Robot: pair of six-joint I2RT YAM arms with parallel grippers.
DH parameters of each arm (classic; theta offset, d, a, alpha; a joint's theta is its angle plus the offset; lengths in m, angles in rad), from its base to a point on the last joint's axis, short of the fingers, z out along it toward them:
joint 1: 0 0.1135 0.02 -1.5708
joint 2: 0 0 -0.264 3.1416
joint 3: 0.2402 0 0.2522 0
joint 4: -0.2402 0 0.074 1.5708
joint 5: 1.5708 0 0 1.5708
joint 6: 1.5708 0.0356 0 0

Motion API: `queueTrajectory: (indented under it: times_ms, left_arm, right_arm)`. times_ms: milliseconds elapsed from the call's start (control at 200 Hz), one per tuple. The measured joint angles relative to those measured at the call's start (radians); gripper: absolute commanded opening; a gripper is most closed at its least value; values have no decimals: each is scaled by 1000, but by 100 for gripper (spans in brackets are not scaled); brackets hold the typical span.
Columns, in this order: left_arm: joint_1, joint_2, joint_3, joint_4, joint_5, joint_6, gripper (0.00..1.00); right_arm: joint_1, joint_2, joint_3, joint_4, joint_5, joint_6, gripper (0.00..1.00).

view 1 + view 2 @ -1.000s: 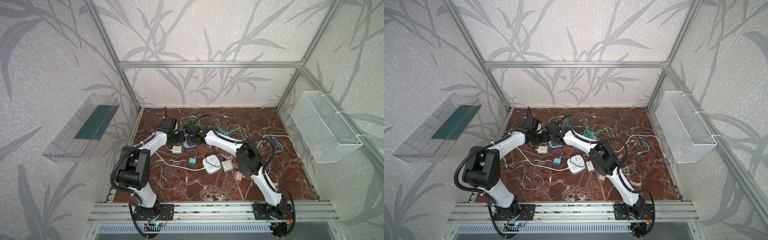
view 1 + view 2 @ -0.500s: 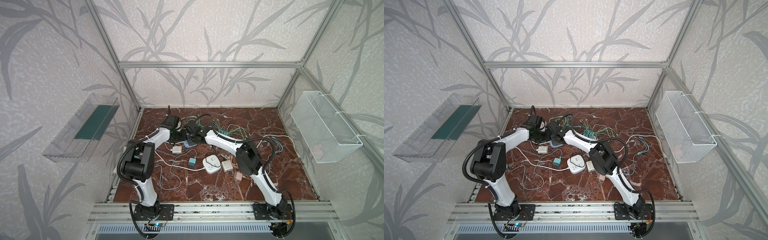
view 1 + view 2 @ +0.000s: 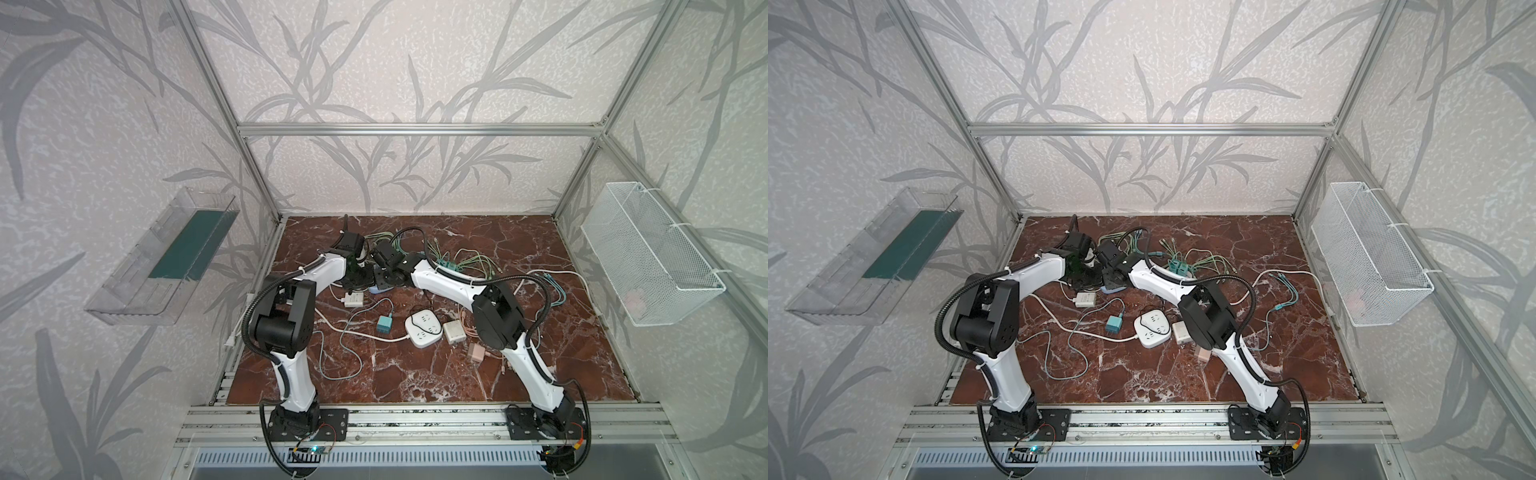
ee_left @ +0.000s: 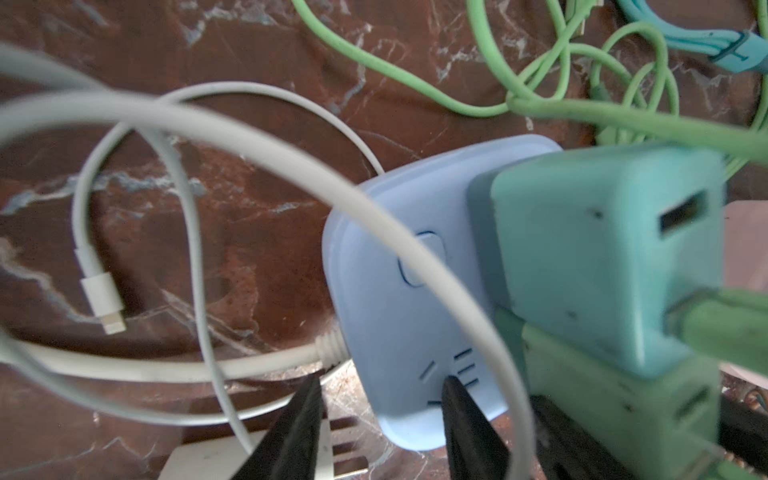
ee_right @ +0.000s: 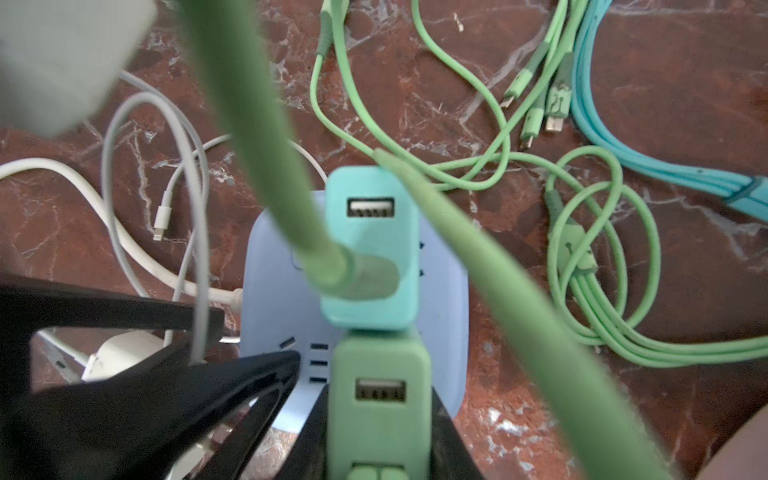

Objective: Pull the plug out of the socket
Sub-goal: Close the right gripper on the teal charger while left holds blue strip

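Green cables (image 5: pixel 478 266) and a white cable (image 4: pixel 374 208) crossed over the blue socket (image 4: pixel 386 324) and barred the way from above. The teal plug (image 5: pixel 374 311) stood just beside the green plug (image 5: pixel 380 424); the front floor (image 3: pixel 415 382) was cluttered.

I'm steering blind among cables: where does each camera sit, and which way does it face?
Top views: high over the front rail, looking down at the marble table; left arm and right arm show whole.
Left wrist: looks along the open left gripper at the blue socket.
Right wrist: looks along the right gripper, shut on the green charger.
Shared: both wrist views show socket and teal charger.
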Motion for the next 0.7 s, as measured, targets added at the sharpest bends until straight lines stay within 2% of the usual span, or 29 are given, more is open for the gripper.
queueTrajectory:
  times_ms: [700]
  left_arm:
    - [0,15,13,3,-5,-21,47]
  right_arm:
    - [-2,-28,-60,57,-23,-4,17]
